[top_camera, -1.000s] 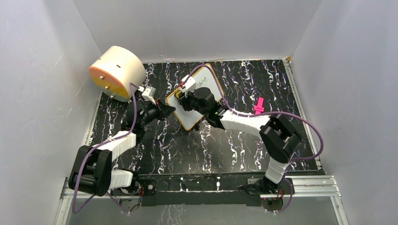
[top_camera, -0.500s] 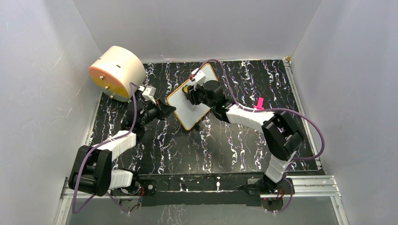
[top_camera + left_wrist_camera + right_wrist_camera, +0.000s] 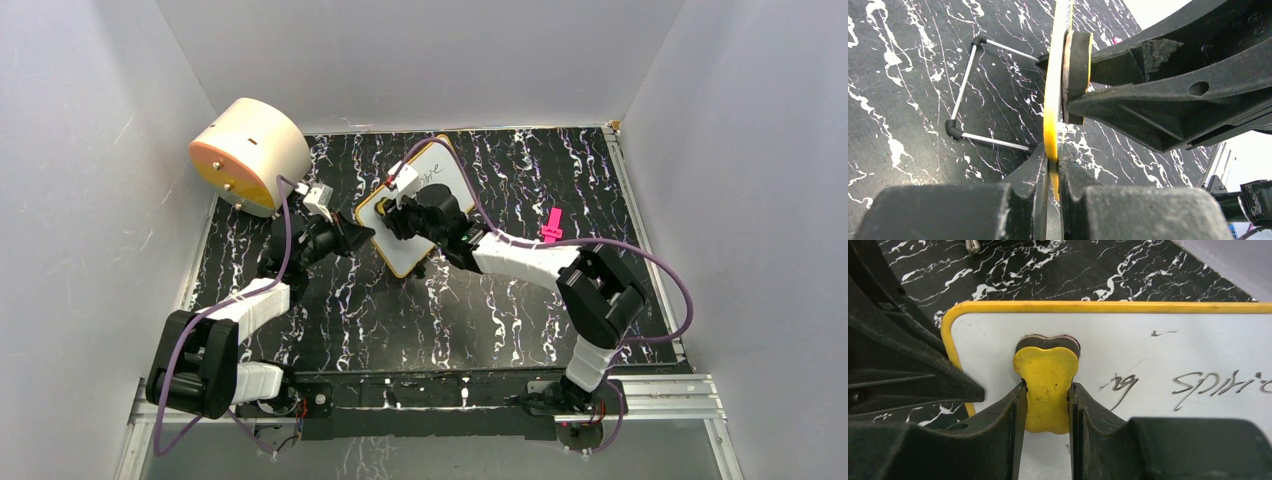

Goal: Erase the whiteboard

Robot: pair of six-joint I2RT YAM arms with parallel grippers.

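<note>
Top external, whiteboard: sat propped near the cream cylinder, some writing on it.
Left gripper: I clamped its thin edge; light, stiff, slippery.
Right gripper: I pinched the yellow eraser against its face.

The left arm and right arm alternate glossy black joint housings with white shell links, each trailing a looping purple cable toward a small white camera block at the wrist, and end in matte black, rough-textured fingers.
</note>
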